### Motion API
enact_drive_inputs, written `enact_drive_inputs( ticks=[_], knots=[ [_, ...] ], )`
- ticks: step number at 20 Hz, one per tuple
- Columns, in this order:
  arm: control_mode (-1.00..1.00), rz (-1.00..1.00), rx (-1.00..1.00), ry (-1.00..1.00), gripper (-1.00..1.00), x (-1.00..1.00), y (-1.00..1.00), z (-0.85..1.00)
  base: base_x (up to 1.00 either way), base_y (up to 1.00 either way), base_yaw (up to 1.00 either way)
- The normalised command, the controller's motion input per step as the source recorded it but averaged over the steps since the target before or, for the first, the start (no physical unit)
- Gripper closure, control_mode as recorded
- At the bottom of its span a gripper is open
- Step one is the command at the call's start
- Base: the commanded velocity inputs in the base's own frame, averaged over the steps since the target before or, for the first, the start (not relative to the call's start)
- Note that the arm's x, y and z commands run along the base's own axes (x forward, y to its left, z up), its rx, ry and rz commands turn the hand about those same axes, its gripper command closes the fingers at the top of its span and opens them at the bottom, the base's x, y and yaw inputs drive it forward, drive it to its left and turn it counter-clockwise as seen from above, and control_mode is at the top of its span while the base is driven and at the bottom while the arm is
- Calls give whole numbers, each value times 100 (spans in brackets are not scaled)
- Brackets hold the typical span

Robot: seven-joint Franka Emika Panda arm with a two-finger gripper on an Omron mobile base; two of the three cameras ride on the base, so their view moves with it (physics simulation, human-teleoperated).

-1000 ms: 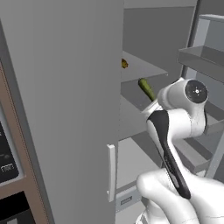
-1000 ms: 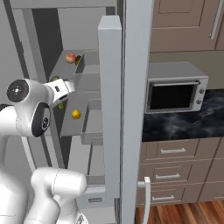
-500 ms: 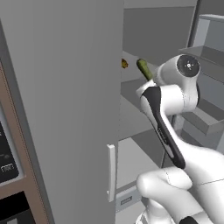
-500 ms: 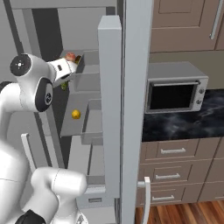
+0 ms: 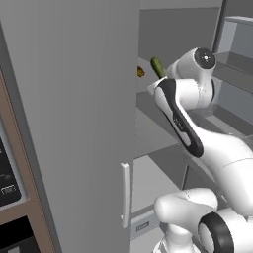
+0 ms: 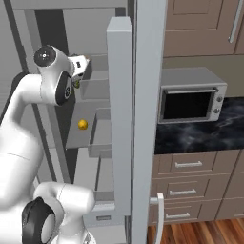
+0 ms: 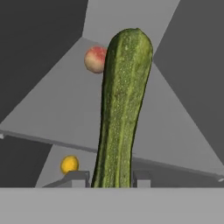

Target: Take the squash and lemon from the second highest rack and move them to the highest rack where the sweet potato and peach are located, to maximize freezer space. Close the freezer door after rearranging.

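Room: you are facing an open grey freezer in a kitchen, with a microwave (image 6: 191,99) on a dark counter to its right.
Door: the freezer door (image 6: 119,119) stands open, its bins beside the arm.
Top rack: the highest rack (image 7: 65,109) lies ahead of the hand, with the peach (image 7: 95,60) near its back; the small brownish spot (image 5: 141,72) past the door edge may be the sweet potato, but it is too small to be sure.
Second rack: the second highest rack (image 6: 76,137) holds the lemon (image 6: 83,124), which sits alone, well apart from the hand.
Squash: the squash (image 7: 122,109) is in the air at top-rack height, pointing lengthways toward the peach.
Gripper: the gripper (image 7: 107,177) has its jaws clamped on the squash's near end.
Risk: you hold only one end, so the squash could pivot or slip if it brushes the rack lip.
Risk: if you push in too far, its tip may knock the peach and set it rolling.
Risk: releasing it half on the edge could drop it onto the lemon's rack.
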Motion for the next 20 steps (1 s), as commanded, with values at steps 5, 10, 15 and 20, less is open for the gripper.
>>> enact_drive_inputs(
  ticks=[5,10,15,20],
  knots=[
    [-100,-1,5,8,100,63,0,-6,0,0,0],
    [-100,-1,4,10,100,65,0,-4,0,0,0],
    [-100,0,2,3,100,61,-2,-12,0,0,0],
    [-100,0,1,0,100,59,-2,-23,0,0,0]
  ],
)
